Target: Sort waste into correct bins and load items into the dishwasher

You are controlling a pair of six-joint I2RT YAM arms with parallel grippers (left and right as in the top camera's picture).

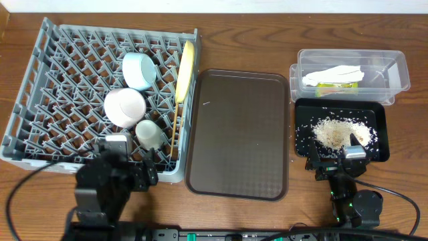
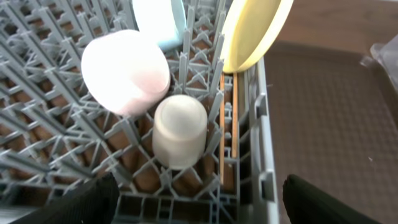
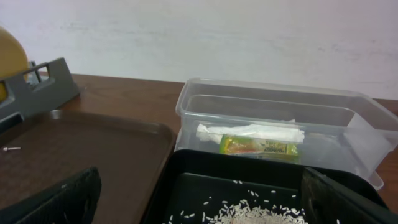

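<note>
The grey dish rack (image 1: 40, 80) holds the light blue bowl (image 1: 138, 69), white bowl (image 1: 124, 107), small white cup (image 1: 148, 133), yellow plate (image 1: 185, 70) on edge, and chopsticks (image 1: 175, 134) along its right wall. They also show in the left wrist view: cup (image 2: 179, 130), white bowl (image 2: 124, 71), plate (image 2: 255, 31), chopsticks (image 2: 222, 124). The clear box (image 1: 394, 70) holds the napkin (image 1: 332, 74) and wrapper (image 1: 334, 86). The black tray (image 1: 381, 117) holds rice (image 1: 338, 132). My left gripper (image 1: 128, 164) is open and empty at the rack's front edge. My right gripper (image 1: 336, 161) is open and empty at the black tray's front edge.
A dark brown serving tray (image 1: 239, 134) lies between the rack and the bins, with a tiny speck on it. In the right wrist view the clear box (image 3: 273, 106) stands behind the black tray (image 3: 186, 180). A white wall runs behind the table.
</note>
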